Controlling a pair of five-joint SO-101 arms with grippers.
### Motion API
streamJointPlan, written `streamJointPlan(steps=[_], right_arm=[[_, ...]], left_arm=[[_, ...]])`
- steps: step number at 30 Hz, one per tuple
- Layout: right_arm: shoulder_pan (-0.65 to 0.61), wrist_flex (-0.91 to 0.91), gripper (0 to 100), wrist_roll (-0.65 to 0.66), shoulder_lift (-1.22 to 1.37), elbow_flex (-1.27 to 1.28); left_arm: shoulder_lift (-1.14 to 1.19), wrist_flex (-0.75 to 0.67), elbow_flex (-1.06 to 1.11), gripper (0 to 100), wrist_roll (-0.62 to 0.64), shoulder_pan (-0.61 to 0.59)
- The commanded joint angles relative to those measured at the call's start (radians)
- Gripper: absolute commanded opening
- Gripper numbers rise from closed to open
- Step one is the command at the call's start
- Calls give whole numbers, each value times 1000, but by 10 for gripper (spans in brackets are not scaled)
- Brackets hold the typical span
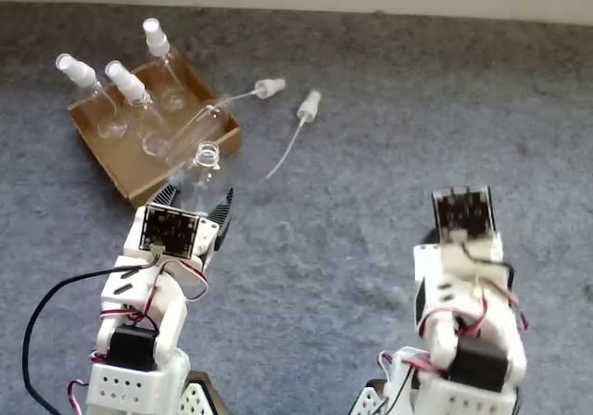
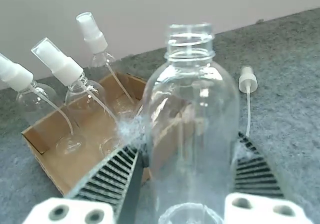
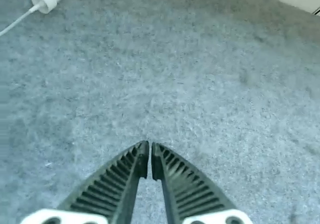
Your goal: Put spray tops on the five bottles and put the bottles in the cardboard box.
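An uncapped clear bottle (image 2: 190, 124) stands upright between my left gripper's (image 2: 187, 151) ribbed fingers, which press on both its sides. From above, this bottle (image 1: 205, 162) and gripper (image 1: 196, 198) sit just at the near right corner of the cardboard box (image 1: 102, 160). Three bottles with white spray tops (image 1: 125, 80) stand tilted inside the box. One loose spray top (image 1: 309, 105) lies on the carpet to the right. Another spray top (image 1: 270, 88) has its tube running to something clear at the box's right wall. My right gripper (image 3: 150, 156) is shut and empty over bare carpet.
Grey carpet (image 1: 389, 146) covers the table. The right arm (image 1: 463, 216) stands at the near right, well away from the box. A pale wall runs along the far edge.
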Motion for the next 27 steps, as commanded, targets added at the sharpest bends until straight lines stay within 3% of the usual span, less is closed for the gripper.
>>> streamJointPlan(steps=[1, 8, 18, 27], right_arm=[[-85, 1, 21, 11, 346, -234], [-188, -4, 21, 5, 668, -406], [-286, -7, 21, -5, 877, -618], [-282, -7, 21, -196, 1158, -852]], left_arm=[[-10, -21, -10, 119, 17, -4], [-10, -25, 36, 119, 17, -4], [-10, -25, 41, 119, 17, -2], [-10, -23, 51, 119, 14, -2]])
